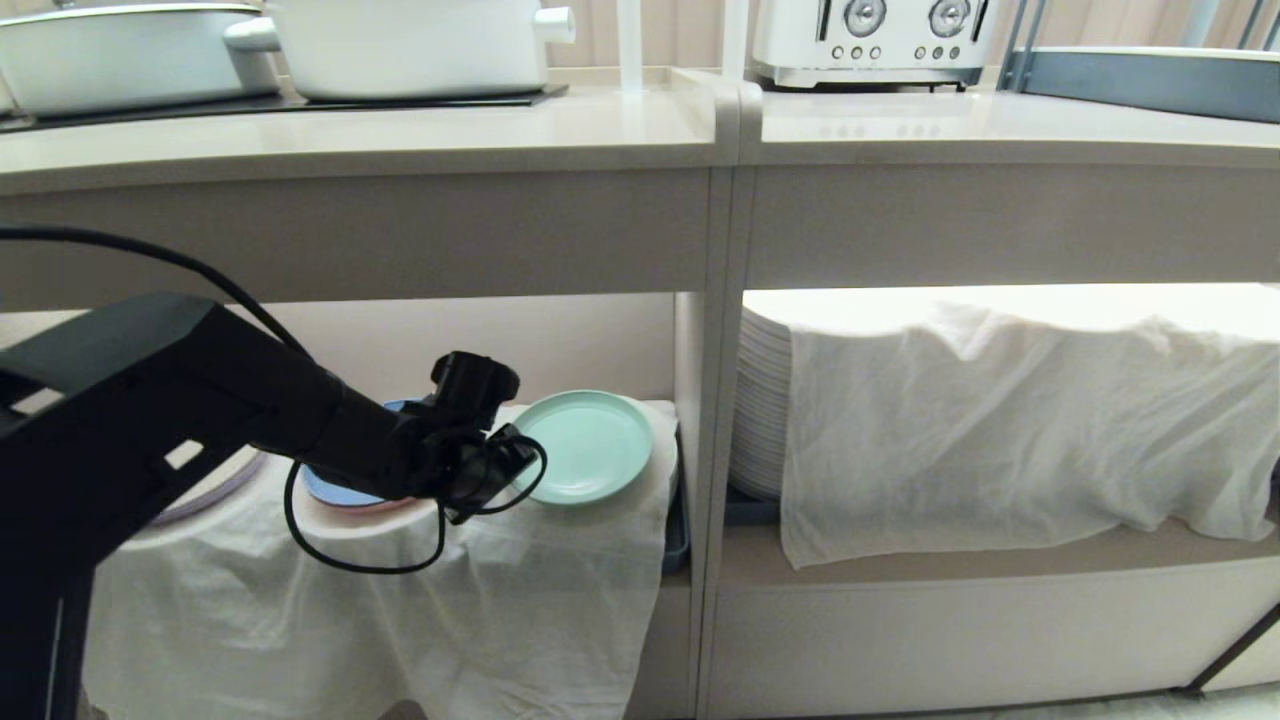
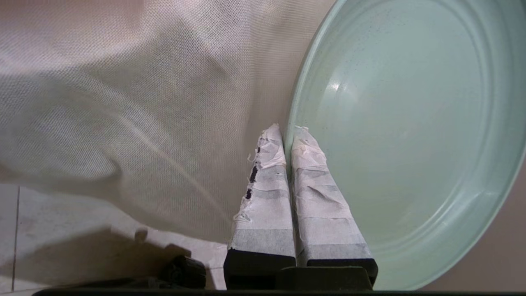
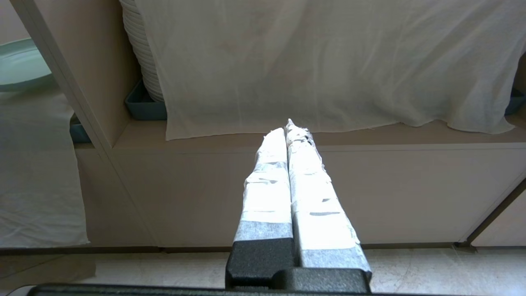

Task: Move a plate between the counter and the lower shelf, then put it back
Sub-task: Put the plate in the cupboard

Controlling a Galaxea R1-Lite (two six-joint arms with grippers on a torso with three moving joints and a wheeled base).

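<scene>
The mint-green plate [image 1: 590, 445] is in the left compartment under the counter [image 1: 400, 140], tilted with its face toward the head camera, over the cloth-draped lower shelf [image 1: 560, 540]. Whether it touches the cloth I cannot tell. My left gripper [image 1: 512, 452] reaches in from the left and is shut on the plate's left rim. In the left wrist view the rim of the plate [image 2: 411, 123] sits pinched between the taped fingers [image 2: 269, 181] of the left gripper [image 2: 287, 132]. My right gripper [image 3: 289, 128] is shut on nothing and hangs low before the right compartment. The plate [image 3: 20, 61] shows at that view's edge.
A blue plate [image 1: 335, 492] and a beige-grey plate [image 1: 215, 490] lie on the cloth behind my left arm. A stack of white plates [image 1: 765, 410] under a white cloth [image 1: 1000, 420] fills the right compartment. White pots [image 1: 410, 45] and a toaster [image 1: 870, 40] stand on the counter.
</scene>
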